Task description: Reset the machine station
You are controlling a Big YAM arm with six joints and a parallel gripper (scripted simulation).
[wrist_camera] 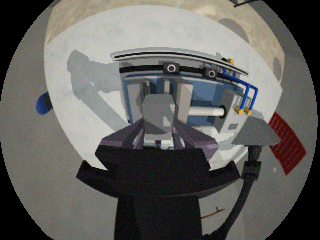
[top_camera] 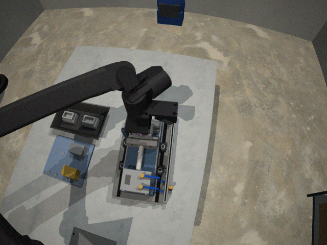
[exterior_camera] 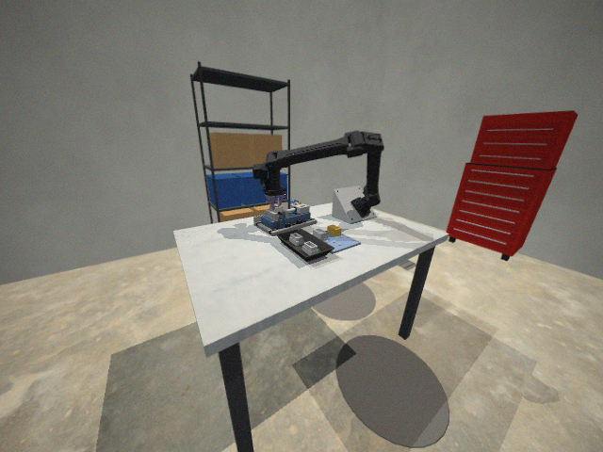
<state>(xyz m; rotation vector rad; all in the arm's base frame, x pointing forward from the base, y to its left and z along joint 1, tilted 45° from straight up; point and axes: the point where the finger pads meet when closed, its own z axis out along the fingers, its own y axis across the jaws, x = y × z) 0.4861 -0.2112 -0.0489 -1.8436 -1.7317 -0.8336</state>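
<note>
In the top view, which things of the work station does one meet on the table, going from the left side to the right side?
Blue infeed plate → black outfeed tray → vise.

Gray blank in the vise, two pocketed blocks in black tray, gray and yellow blanks on blue plate.
</note>
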